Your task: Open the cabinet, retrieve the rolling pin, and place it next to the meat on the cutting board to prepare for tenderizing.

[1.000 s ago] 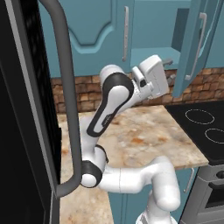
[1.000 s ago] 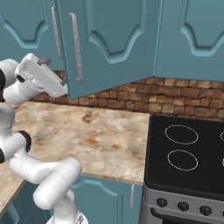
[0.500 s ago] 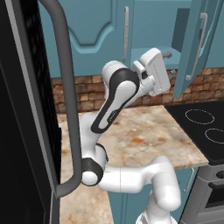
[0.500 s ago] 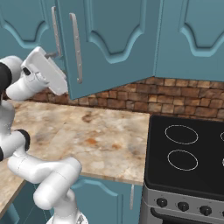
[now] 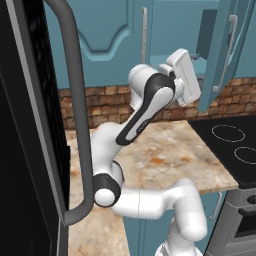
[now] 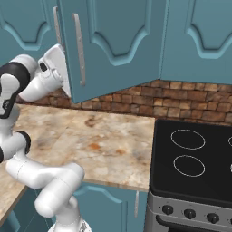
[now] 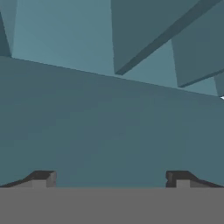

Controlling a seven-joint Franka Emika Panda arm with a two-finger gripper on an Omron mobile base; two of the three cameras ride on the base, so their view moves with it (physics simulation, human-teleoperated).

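The tool (image 7: 110,179), its fingers spread wide and holding nothing, is raised to the teal cabinet (image 6: 113,41), whose door (image 5: 225,50) hangs ajar above the marbled surface (image 6: 99,136). The opening step is still under way; reaching for the shelf (image 7: 109,127) inside comes after, though I cannot see the rolling pin from here. Compared with a second ago, the hand has lifted higher and closer to the opening.

Swung-out cabinet (image 5: 220,55) door beside the gripper (image 7: 109,177); 2 fingertips apart.
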